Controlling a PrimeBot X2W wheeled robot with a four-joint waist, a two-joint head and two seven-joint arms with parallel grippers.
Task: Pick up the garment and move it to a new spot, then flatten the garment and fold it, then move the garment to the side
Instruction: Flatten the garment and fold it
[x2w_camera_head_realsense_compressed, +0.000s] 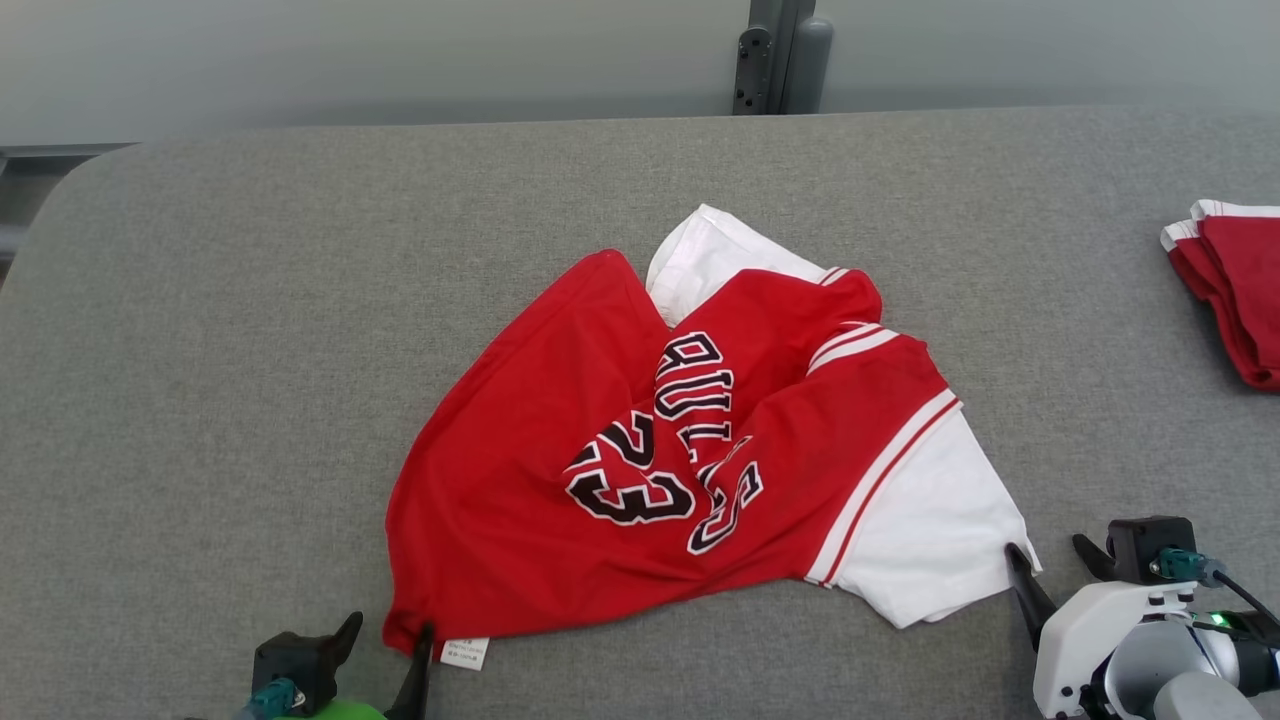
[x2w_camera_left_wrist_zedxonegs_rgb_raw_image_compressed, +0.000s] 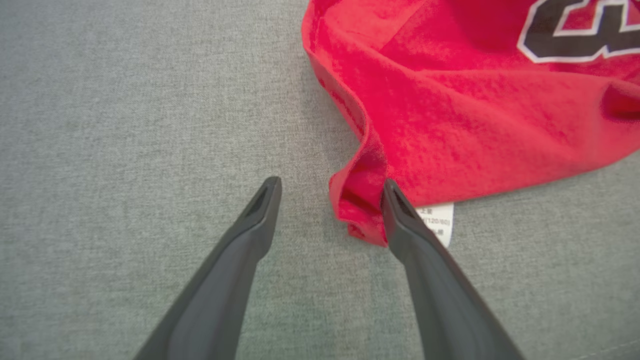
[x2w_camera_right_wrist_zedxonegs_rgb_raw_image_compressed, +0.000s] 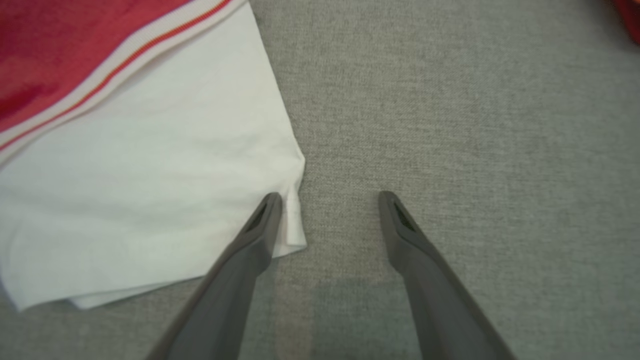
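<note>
The crumpled red-and-white cloth jersey (x2w_camera_head_realsense_compressed: 680, 450) lies in the middle of the grey fabric table (x2w_camera_head_realsense_compressed: 200, 350), the left gripper (x2w_camera_head_realsense_compressed: 388, 630) spread wide at its red corner, the right gripper (x2w_camera_head_realsense_compressed: 1046, 548) spread wide at its white end.

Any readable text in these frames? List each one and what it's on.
"23": black, white-edged number on the red garment.
"BULLS": lettering in the same style beside the number; creases break up the middle letters, so this is partly inferred.
"(120/60)": on the white label at the garment's hem; its other lines are too blurred to read.
</note>
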